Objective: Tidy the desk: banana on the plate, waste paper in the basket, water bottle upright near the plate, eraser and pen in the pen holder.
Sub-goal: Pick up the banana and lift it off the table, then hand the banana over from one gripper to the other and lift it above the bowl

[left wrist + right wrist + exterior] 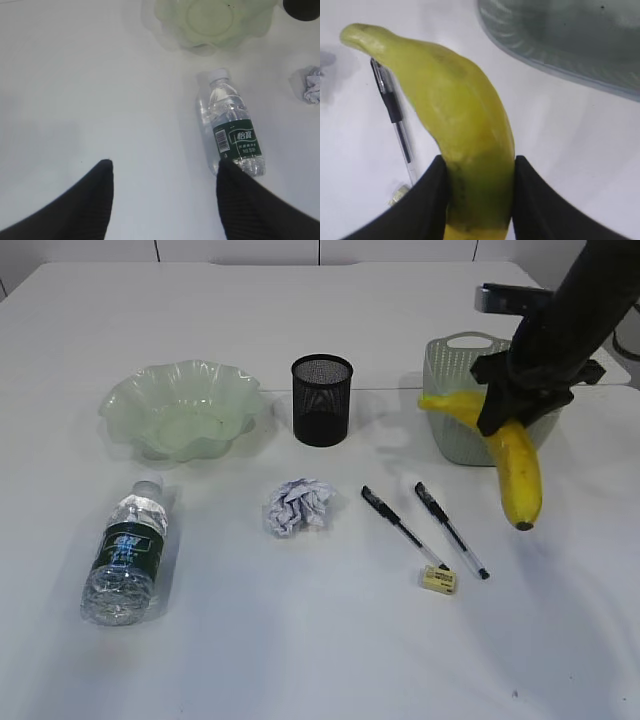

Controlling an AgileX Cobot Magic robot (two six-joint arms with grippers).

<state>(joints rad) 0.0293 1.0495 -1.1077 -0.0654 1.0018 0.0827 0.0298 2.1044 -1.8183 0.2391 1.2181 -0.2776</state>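
aloft — banana (515, 465) in right gripper (512, 405)

A desk mock-up in a lab, I'd say.
My arms work over a bare white table (300, 660) set with props: mesh pen holder (321, 400), pens (451, 530), eraser (438, 579) (nothing homely).

A broad white matte desk (300, 640) is stretching out in front of me, filling nearly all of the exterior view and lying under both wrist views. A thin seam (385, 390) is running across it from side to side, in its far half. A tiny dark speck (515, 695) is sitting on the near right part of the surface. Beyond the far edge, white wall panels (240, 250) are standing side by side, with narrow dark gaps (320, 250) showing between them.
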